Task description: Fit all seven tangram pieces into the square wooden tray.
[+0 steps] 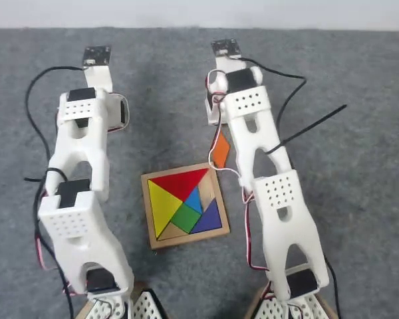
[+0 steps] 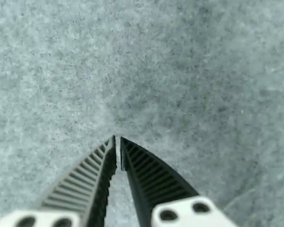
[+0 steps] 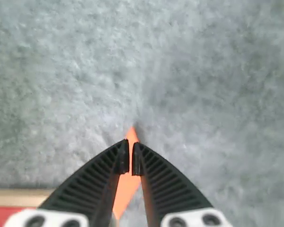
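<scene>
We see soft, even light falling from above across the grey bench (image 1: pixel 359 199), bright but without glare. The white left arm (image 1: pixel 80 173) and right arm (image 1: pixel 266 166) are well lit, with no burnt-out patches on their shells. They drop only faint, diffuse shadows close beneath them. The tray (image 1: pixel 153 244) throws a thin dark line along the edge nearest the arm bases. From the wrists, we find a dull shaded patch on the bench just ahead of the left pincer (image 2: pixel 117 139) and the right pincer (image 3: pixel 130 144), with paler ground toward the corners. The black ribbed fingers (image 2: pixel 146 165) catch small highlights along their ridges.
</scene>
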### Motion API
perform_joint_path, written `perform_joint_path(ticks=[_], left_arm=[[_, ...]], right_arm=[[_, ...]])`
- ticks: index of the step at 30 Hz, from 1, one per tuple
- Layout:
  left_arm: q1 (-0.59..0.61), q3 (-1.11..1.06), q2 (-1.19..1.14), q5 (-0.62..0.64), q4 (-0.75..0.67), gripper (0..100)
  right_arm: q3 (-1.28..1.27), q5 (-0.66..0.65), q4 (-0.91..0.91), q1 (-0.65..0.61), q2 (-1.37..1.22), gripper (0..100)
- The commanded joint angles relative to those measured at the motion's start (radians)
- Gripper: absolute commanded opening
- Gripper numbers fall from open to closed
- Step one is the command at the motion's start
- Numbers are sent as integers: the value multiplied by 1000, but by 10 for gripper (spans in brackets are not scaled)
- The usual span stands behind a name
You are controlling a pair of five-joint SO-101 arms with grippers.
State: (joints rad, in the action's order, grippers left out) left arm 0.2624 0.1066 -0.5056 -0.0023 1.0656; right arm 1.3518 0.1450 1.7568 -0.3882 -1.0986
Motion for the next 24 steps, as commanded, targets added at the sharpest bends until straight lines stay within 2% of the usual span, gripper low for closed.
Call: perform_joint_path(ticks=[1, 5, 7, 14, 24], left_arm=[[-3, 10, 18, -12, -5, 13], [-3, 10, 17, -12, -5, 13], [-2, 8, 15, -12, -2, 13], [-2, 2, 14, -12, -6, 13], [-3, -15, 14, -15, -2, 13]], right_arm=[[-150, 66, 7, 1, 179, 16], [-236, 141, -134, -24, 168, 188], [-256, 146, -182, -33, 137, 236], [-253, 147, -312, -47, 64, 115], [-249, 141, -308, -59, 7, 109]])
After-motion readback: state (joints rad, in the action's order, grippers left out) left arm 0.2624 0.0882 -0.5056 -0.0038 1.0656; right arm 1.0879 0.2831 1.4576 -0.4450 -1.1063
